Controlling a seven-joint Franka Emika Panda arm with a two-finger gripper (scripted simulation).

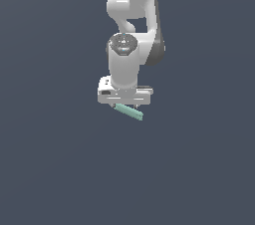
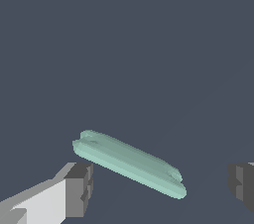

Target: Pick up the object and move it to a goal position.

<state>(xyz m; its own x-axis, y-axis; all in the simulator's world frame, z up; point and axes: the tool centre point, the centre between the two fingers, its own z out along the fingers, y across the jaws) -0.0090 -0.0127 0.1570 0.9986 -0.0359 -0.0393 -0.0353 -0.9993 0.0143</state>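
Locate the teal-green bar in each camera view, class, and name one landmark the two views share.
Exterior view: the teal-green bar shows tilted just below the white gripper.
Wrist view: the bar lies diagonally between the two grey fingertips.
Shared landmark: the gripper itself.

A plain dark blue-grey surface [image 1: 55, 169] carries the teal bar [image 1: 129, 112].

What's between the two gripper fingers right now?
The teal bar, lying at a slant between the fingers with gaps either side; the wrist view shows it.
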